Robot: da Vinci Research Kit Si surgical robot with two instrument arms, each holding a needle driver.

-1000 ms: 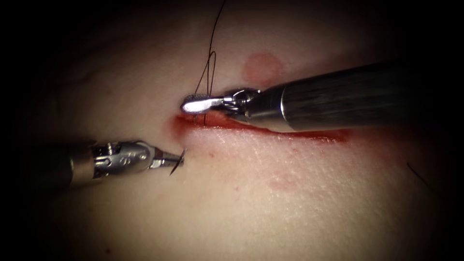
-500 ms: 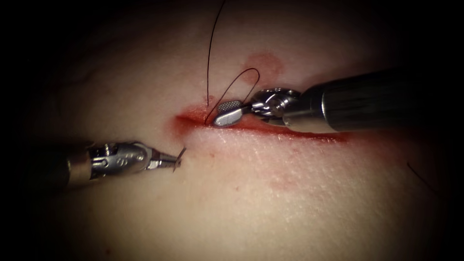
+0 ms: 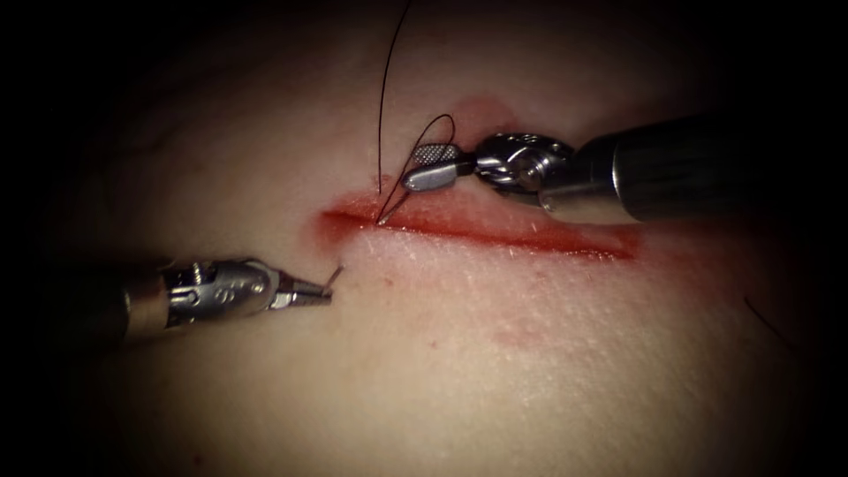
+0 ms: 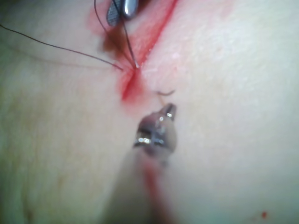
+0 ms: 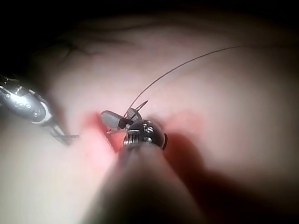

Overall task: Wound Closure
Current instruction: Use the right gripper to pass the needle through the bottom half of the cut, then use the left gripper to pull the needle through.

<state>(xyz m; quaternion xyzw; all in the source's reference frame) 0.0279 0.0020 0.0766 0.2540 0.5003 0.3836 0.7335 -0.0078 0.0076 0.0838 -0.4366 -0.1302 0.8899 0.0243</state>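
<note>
The left claw [image 3: 329,284] grips the needle [image 3: 334,277], free of the tissue [image 3: 495,353] below the cut's [image 3: 495,234] left end. The right claw [image 3: 408,184] is open by the thread [image 3: 382,97] over the cut's upper edge.

Darkness rings the lit centre; any room, walls or furniture probably lie hidden beyond.

place: surgical practice bench | evidence: cut tissue [image 3: 530,353], thread [image 3: 382,115], needle drivers
</note>
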